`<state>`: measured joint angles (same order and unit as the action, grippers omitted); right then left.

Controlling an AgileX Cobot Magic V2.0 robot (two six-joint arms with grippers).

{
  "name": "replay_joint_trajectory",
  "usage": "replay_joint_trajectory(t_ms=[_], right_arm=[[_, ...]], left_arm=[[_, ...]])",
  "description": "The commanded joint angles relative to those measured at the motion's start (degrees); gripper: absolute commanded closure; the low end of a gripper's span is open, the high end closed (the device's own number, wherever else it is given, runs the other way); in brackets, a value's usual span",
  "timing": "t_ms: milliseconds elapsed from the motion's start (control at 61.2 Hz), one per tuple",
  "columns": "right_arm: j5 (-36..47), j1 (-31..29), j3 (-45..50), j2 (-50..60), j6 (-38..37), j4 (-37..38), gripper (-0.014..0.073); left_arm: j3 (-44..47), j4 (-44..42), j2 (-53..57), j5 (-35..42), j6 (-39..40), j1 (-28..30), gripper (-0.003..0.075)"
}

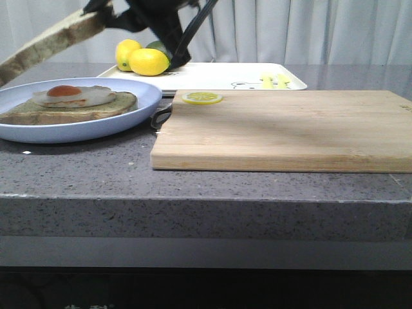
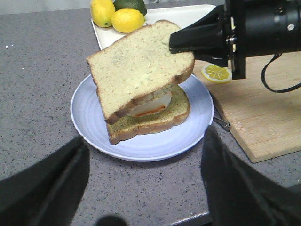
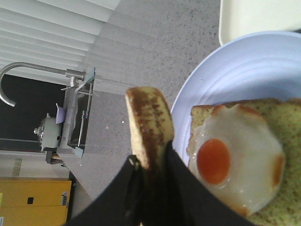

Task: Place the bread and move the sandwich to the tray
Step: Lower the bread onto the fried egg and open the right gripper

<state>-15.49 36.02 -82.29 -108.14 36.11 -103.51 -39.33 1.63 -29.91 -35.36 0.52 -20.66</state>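
Observation:
The bread (image 1: 51,40) is a thick speckled slice held tilted in the air over the pale blue plate (image 1: 77,129). My right gripper (image 1: 103,16) is shut on its upper corner. In the left wrist view the bread (image 2: 136,66) hangs from the right gripper (image 2: 188,40) above the lower slice (image 2: 155,123). In the right wrist view the bread (image 3: 148,127) is edge-on between the fingers of the right gripper (image 3: 153,162), beside the fried egg (image 3: 235,160). My left gripper (image 2: 146,139) is open and empty over the counter by the plate's near rim. The white tray (image 1: 219,76) lies behind.
A wooden cutting board (image 1: 290,129) lies right of the plate, with a lemon slice (image 1: 202,98) on its far corner. Lemons (image 1: 149,62) and a lime sit on the tray's left end. A metal utensil (image 2: 221,123) lies between plate and board. The counter's front edge is close.

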Motion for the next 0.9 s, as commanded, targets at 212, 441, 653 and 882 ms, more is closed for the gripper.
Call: replay_joint_trajectory(t_ms=[212,441,653,882], right_arm=[[0.27,-0.01,-2.44,1.95,-0.12,-1.03,0.0461],[-0.08,-0.01,-2.44,1.95,-0.12,4.10,0.0429],[-0.15,-0.01,-2.44,2.30,-0.12,12.57,0.0258],[-4.06,-2.87,-1.01,5.27,-0.12,21.81,0.0217]], left_arm=[[-2.08,-0.03,-0.70,4.44,0.12,-0.35,0.0227],[-2.08,-0.03,-0.70,4.44,0.12,-0.35,0.0227],[-2.08,-0.03,-0.70,4.07,0.12,-0.35,0.0227],[-2.08,-0.03,-0.70,3.71,0.12,-0.35,0.0227]])
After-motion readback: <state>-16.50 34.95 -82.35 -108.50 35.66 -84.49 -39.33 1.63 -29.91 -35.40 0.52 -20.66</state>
